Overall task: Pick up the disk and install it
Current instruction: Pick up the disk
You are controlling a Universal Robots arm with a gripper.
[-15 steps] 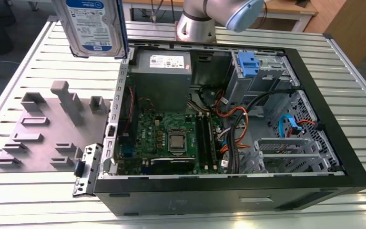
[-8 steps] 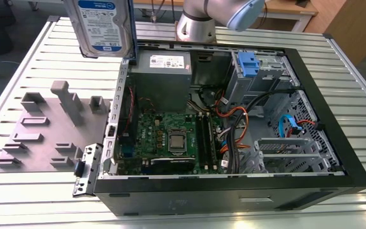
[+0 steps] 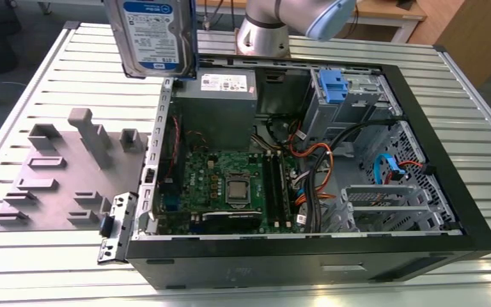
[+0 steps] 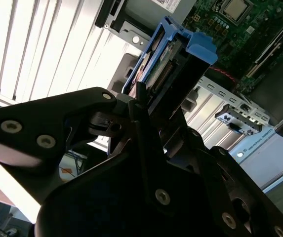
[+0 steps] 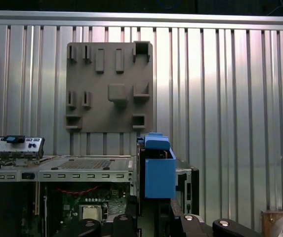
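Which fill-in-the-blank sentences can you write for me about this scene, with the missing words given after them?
1. The gripper holds the disk, whose side rails are ____ plastic.
2. In the exterior view the disk hangs ____ the table, not on it.
3. The grey fixture plate lies on the exterior view's ____ of the computer case.
Missing words: blue; above; left.
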